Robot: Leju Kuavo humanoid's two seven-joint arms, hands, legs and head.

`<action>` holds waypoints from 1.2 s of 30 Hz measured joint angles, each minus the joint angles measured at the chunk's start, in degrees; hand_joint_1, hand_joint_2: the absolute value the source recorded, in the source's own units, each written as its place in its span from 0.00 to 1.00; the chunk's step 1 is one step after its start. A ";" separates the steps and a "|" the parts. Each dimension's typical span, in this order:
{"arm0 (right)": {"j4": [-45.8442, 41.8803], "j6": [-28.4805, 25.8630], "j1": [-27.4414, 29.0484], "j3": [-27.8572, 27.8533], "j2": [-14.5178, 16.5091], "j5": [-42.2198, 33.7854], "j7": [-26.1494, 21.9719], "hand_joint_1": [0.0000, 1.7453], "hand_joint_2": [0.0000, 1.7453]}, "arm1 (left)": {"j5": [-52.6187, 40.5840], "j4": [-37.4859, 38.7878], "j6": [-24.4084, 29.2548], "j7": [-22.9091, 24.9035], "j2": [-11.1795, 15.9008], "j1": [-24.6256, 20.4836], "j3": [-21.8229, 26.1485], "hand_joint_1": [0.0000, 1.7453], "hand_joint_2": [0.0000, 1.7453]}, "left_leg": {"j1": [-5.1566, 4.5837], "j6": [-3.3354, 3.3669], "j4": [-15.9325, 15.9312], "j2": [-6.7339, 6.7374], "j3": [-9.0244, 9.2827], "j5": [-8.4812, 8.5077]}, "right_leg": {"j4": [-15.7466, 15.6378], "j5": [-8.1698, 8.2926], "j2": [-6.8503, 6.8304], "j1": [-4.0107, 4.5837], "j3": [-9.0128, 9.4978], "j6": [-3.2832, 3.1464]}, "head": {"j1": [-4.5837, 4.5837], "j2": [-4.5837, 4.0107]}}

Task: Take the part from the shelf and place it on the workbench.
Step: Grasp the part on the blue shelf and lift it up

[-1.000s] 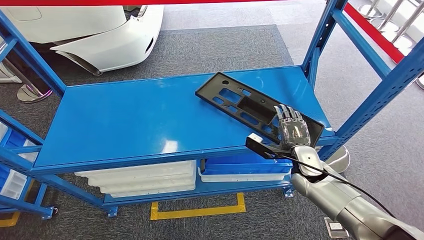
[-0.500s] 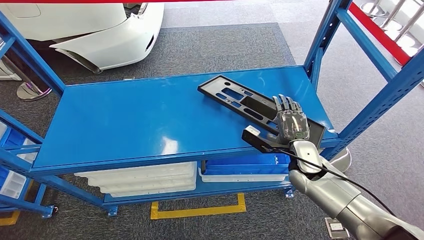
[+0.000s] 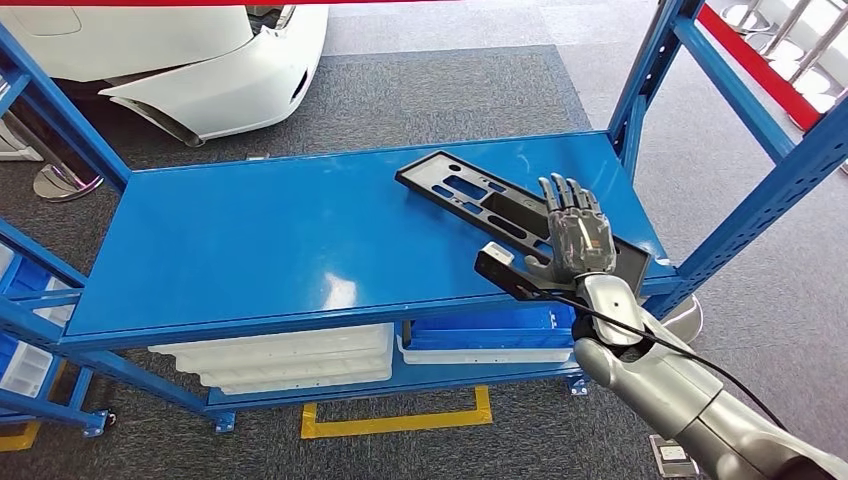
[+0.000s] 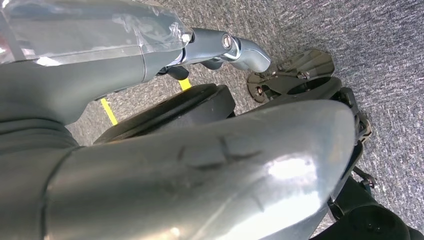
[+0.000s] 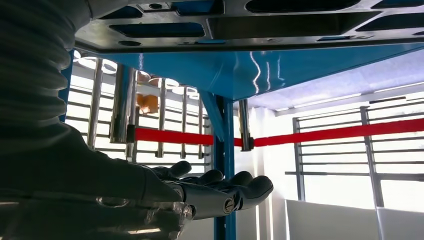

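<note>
part (image 3: pixel 505 215) lies flat on the shelf (image 3: pixel 260 240) near its right end, long axis running from far-left toward the near-right corner. right hand (image 3: pixel 578 240) hovers over that near end, fingers straight, apart, holding nothing, so it is much the nearer.

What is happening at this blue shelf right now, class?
A humanoid robot is lifting its right hand away from a flat black part that lies on the blue shelf. The fingers are stretched out above the part's near end, and no grip shows now. The part lies flat on the shelf, so it has just been set down. The left hand hangs low over the carpet, holding nothing.
</note>
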 joint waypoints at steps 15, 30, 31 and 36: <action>-0.96 3.90 0.81 -1.09 -0.01 -6.38 0.34 0.00 1.00 | -0.32 0.00 0.02 -0.02 0.00 -0.05 0.00 0.00 0.00 | 0.00 0.01 -0.01 0.00 -0.01 -0.01 | 0.00 -0.01 0.00 0.00 -0.03 0.00 | 0.01 0.02; 5.78 1.62 2.87 -2.90 -0.01 -15.53 0.79 0.00 1.00 | -0.44 0.00 0.02 -0.02 0.00 -0.12 -0.02 0.00 0.00 | -0.01 0.06 -0.01 0.00 -0.04 -0.05 | 0.00 -0.03 0.00 0.00 -0.05 -0.02 | 0.03 0.01; 6.22 1.41 2.96 -2.93 -0.02 -15.52 1.03 0.00 1.00 | -0.44 0.00 0.02 -0.02 0.00 -0.12 -0.02 0.00 0.00 | -0.01 0.06 -0.01 0.00 -0.04 -0.05 | 0.00 -0.03 0.00 0.00 -0.05 -0.02 | 0.02 0.01; 8.02 0.95 3.24 -3.39 -0.15 -15.45 1.52 0.00 1.00 | -0.44 0.00 0.02 -0.02 0.00 -0.13 -0.01 0.00 0.00 | -0.01 0.06 -0.01 0.00 -0.04 -0.05 | 0.00 -0.04 0.00 0.00 -0.06 -0.03 | 0.02 0.00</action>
